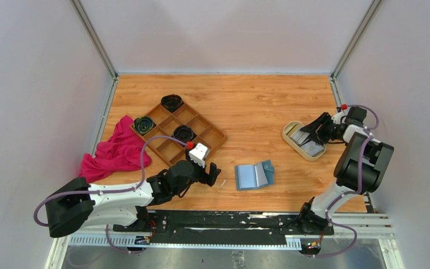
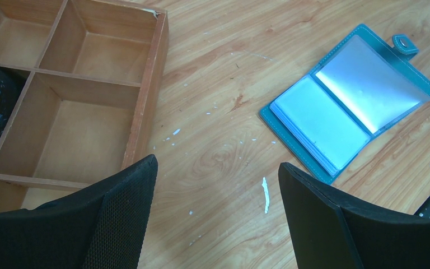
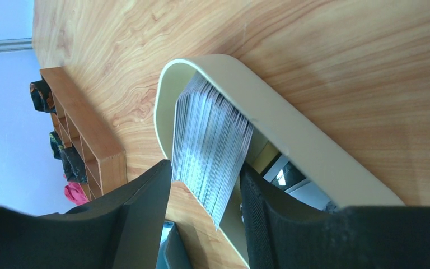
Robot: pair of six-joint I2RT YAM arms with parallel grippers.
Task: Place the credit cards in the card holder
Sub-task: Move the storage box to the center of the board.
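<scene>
Whitish-grey cards [image 3: 210, 145] sit stacked in the cream tray [image 3: 291, 134] by the right edge. The right gripper [image 3: 204, 168] straddles them; whether it pinches is unclear. Pickup seems in hand, needing a firm pinch and lift. The teal holder [image 2: 347, 106] lies open near the front edge, the left gripper [image 2: 217, 165] spread beside it.

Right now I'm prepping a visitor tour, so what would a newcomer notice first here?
The bright pink cloth at far left, beside the wooden compartment tray. Then the open teal card holder at centre front, and the right gripper straddling a card stack in the cream tray.
</scene>
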